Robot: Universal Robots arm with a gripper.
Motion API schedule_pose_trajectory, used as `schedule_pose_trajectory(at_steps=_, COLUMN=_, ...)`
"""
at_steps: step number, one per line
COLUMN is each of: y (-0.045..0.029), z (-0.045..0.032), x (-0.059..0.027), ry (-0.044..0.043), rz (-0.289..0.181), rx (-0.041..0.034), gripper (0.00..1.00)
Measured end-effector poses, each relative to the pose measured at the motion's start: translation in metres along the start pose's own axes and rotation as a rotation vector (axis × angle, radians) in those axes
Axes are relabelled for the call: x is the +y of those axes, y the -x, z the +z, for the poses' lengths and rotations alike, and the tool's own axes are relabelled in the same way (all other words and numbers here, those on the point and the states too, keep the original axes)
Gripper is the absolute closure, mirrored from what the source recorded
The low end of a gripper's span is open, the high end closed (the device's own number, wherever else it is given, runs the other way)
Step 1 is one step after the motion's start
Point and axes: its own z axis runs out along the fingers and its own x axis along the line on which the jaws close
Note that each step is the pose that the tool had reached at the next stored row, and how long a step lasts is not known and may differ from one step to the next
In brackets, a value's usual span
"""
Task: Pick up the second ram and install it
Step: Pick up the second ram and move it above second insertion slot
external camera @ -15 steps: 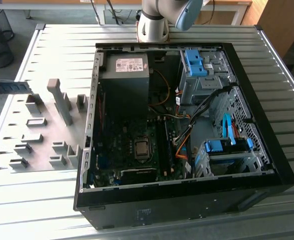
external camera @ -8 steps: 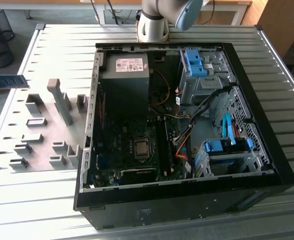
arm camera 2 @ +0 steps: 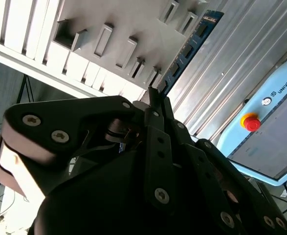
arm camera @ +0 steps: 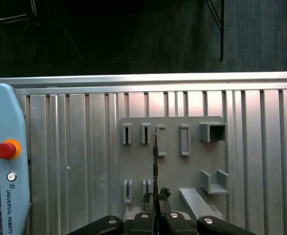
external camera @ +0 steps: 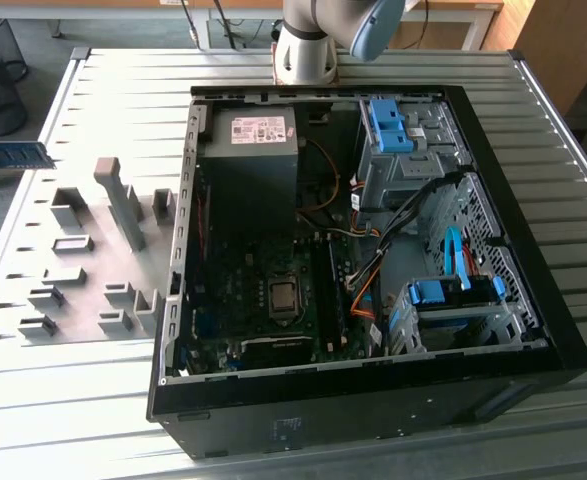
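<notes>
**Ram clamped in the gripper over the fixture plate**

**Exterior view.** The second ram (external camera: 13, 153) shows as a long blue stick at the exterior view's left edge. It lies roughly level over the rim of the slatted metal table (external camera: 113, 100). It is well apart from the open computer case (external camera: 373, 405), which lies on its side on the table with the motherboard (external camera: 243, 280) facing up. A grey fixture plate (external camera: 91, 265) with raised holders sits on the table between the stick and the case. The arm's base (external camera: 306, 45) stands at the far side of the case.

**Second wrist view.** The gripper (arm camera 2: 155, 100) has its jaws closed on one end of the second ram (arm camera 2: 192, 44), and the dark fingers (arm camera 2: 158, 132) press against the board's two faces. The blue board with its dark chips runs straight out ahead of the jaws, free in the air. The fixture plate (arm camera 2: 109, 14) lies beyond it. Off to one side of the jaws is a pale blue teach pendant (arm camera 2: 275, 122) with a red button (arm camera 2: 251, 122).

**First wrist view.** Here the second ram (arm camera: 155, 156) is seen edge-on, a thin dark line coming straight out from between the tips of the gripper (arm camera: 156, 196). The jaws are clamped on it with no gap showing beside the board. The fixture plate (arm camera: 177, 169) lies directly ahead of the jaws, and the stick's far tip lines up between two of its slotted holders. Whether the tip touches the plate cannot be told. The teach pendant (arm camera: 6, 196) with its red button (arm camera: 6, 149) rests on the table (arm camera: 84, 147), off to the side of the jaws and apart from the plate.
</notes>
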Motion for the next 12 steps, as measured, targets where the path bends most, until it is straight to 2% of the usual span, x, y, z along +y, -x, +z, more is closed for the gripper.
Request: schedule_pose_trajectory(at_steps=12, y=0.0002, z=-0.0002, x=-0.0053, ry=0.0001, rz=0.000, rx=0.0001, gripper=0.86)
